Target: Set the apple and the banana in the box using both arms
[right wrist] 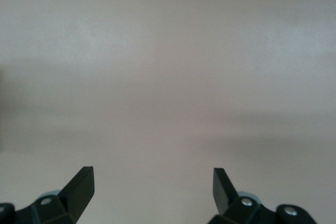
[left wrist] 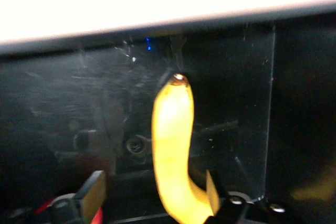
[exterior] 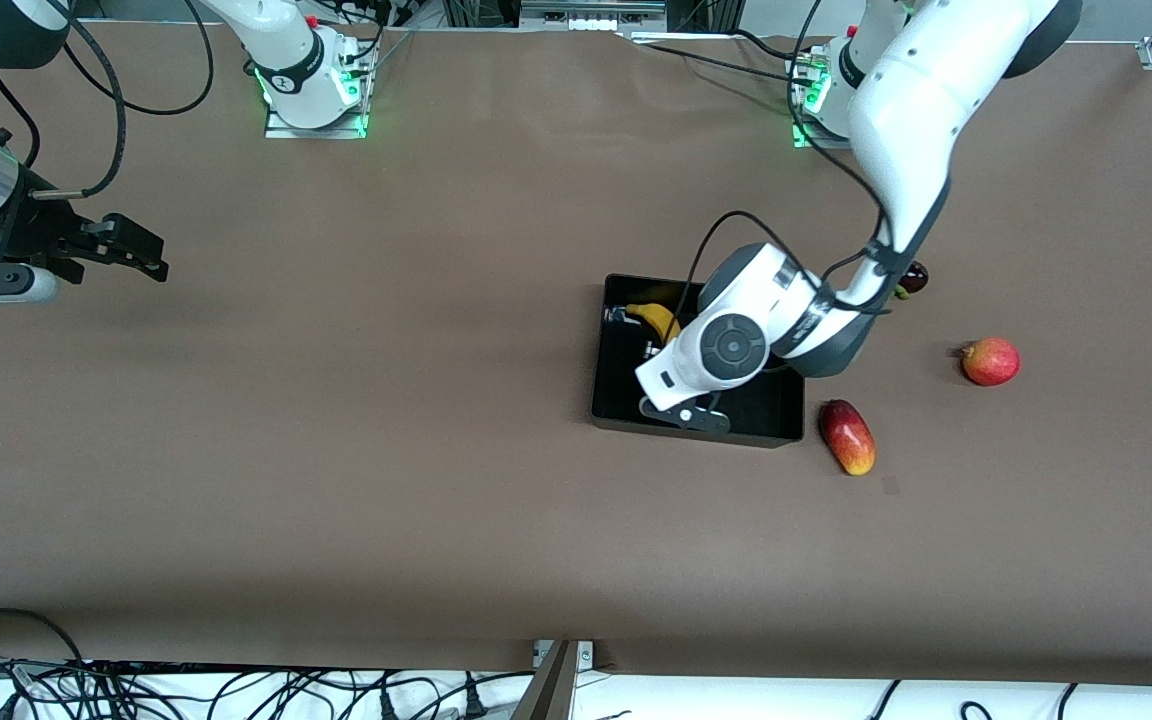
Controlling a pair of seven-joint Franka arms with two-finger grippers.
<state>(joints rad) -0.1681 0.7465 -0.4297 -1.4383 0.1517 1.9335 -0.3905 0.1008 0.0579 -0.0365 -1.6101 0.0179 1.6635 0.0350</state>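
The yellow banana (exterior: 657, 318) lies in the black box (exterior: 696, 432), at the corner toward the robots' bases. My left gripper (exterior: 638, 333) is above it. In the left wrist view the banana (left wrist: 172, 145) runs between the spread fingers (left wrist: 94, 191), close to one and apart from the other, so my left gripper (left wrist: 153, 182) is open. The apple is hidden. A patch of red shows beside one finger; what it is I cannot tell. My right gripper (exterior: 154, 255) waits open above bare table at the right arm's end, as my right gripper (right wrist: 152, 176) shows, with nothing between its fingers.
Past the box toward the left arm's end lie an elongated red-yellow fruit (exterior: 847, 436), a round pinkish-red fruit with a pointed tip (exterior: 990, 361) and a small dark fruit (exterior: 914, 276). The left arm's wrist (exterior: 736, 345) covers much of the box's inside.
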